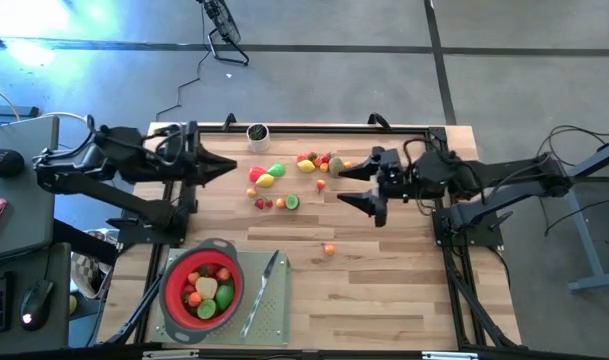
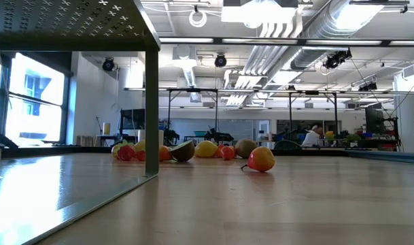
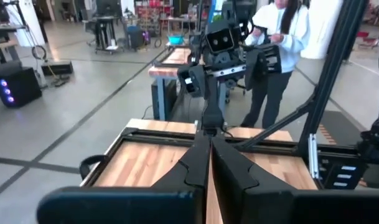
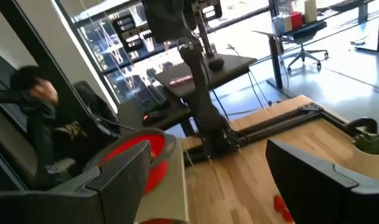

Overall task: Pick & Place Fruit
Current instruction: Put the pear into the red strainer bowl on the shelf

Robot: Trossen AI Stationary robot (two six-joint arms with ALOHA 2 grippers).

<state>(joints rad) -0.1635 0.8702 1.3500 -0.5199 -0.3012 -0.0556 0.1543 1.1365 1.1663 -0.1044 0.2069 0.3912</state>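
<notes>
Overhead, glossy round fruit (image 1: 284, 180) litters slatted wood; right hand (image 1: 350, 187) gapes, left hand (image 1: 229, 166) pinched.

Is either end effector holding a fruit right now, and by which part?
No. The left end effector is shut on nothing; the right end effector is open and empty above the table.

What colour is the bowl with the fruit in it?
The strainer bowl is red with a grey rim, clearest in the high view.
</notes>
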